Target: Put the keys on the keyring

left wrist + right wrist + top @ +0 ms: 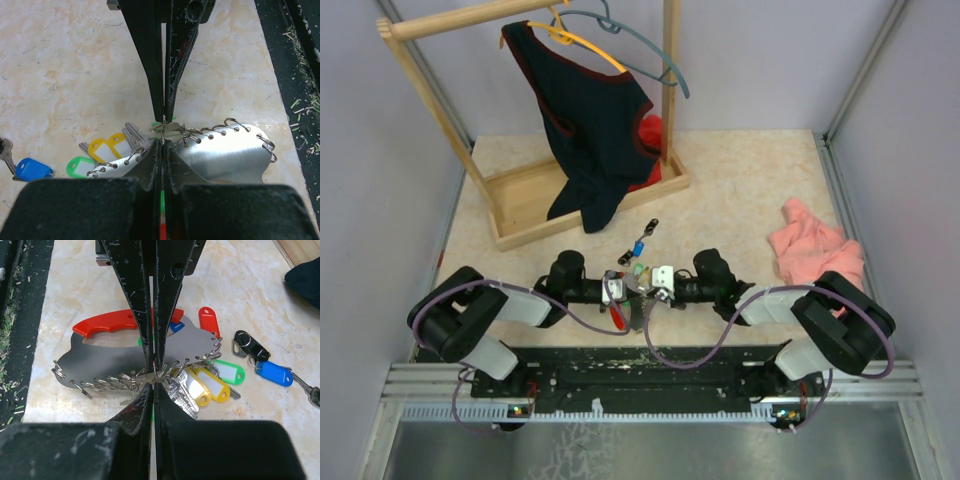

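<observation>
The keyring (100,362) is a flat grey metal plate with a red handle (107,322) and several wire rings along its edge; it also shows in the left wrist view (225,155). Keys with yellow (210,385) and green (230,372) heads hang from its rings. Red (209,321), black (250,346) and blue (274,373) keys lie loose beside it. My left gripper (163,142) is shut on the plate's ringed edge. My right gripper (154,385) is shut on a wire ring, tip to tip with the left. Both meet at the table's near middle (640,282).
A wooden clothes rack (520,200) stands at the back left with a dark shirt (595,130), grey and yellow hangers and a red cloth. A pink cloth (815,250) lies at the right. The blue key (638,247) lies just beyond the grippers.
</observation>
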